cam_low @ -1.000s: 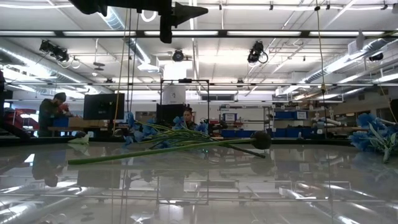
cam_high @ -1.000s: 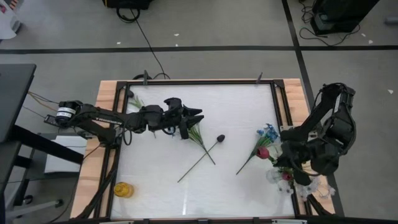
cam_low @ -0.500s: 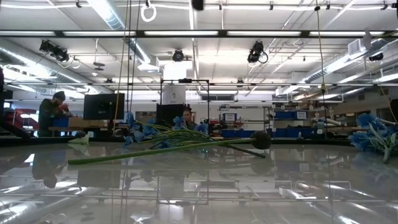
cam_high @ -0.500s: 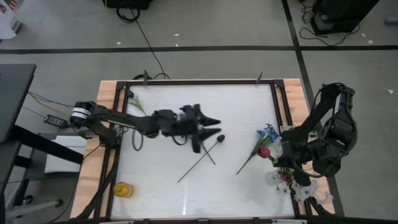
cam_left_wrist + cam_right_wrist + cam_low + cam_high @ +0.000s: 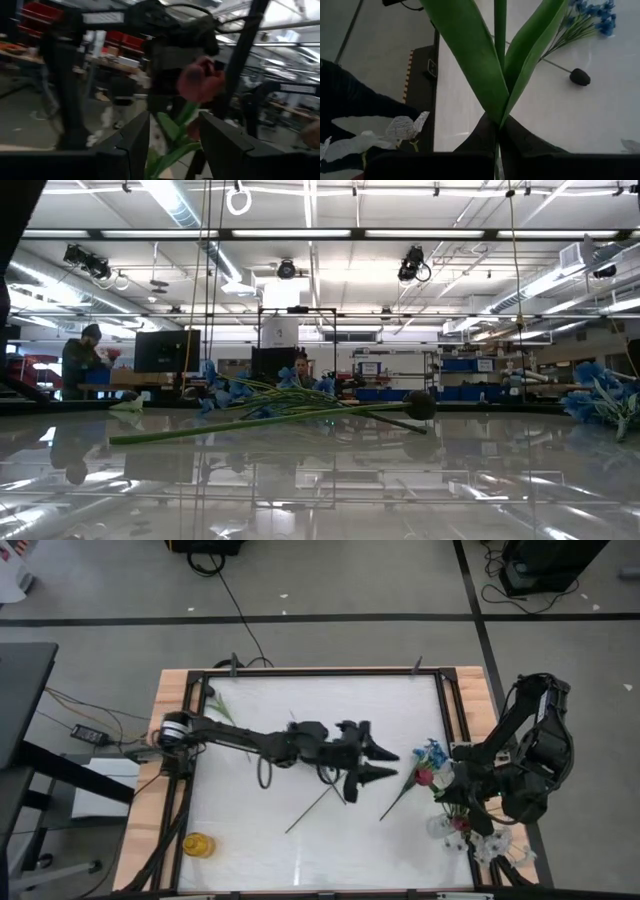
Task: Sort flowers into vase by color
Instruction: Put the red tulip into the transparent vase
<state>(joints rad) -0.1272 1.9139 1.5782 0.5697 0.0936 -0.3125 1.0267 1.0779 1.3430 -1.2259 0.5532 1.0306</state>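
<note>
A dark red tulip (image 5: 424, 779) on a leafy green stem is in my right gripper (image 5: 447, 793), at the table's right side; the gripper (image 5: 497, 137) is shut on it. My left gripper (image 5: 390, 763) reaches across the table and stands open just left of that tulip (image 5: 200, 80), touching nothing. A blue bunch (image 5: 432, 752) lies beside the tulip. A blackish bud (image 5: 420, 405) on a long stem lies mid-table, crossed by another blue bunch (image 5: 228, 390); my left arm covers them from above. A clear vase (image 5: 447, 826) holds red buds. My right gripper pinches the tulip's green stem (image 5: 497, 131) between its two fingers, just where two long leaves (image 5: 470, 55) branch off. In the high view the stem (image 5: 398, 802) runs right from the bloom into my right gripper; whether its end rests on the table I cannot tell.
White sprays (image 5: 492, 846) lie at the near right corner, beside the vase. A small yellow object (image 5: 198, 845) sits near the near left corner, and a pale sprig (image 5: 218, 704) lies at the far left. The glossy white tabletop (image 5: 400, 860) has a dark frame.
My left arm has stretched from the table's left-middle toward its right side, passing over the blue bunch and the blackish bud, and its gripper now stands just short of the held tulip. My right arm and the flowers have kept still.
</note>
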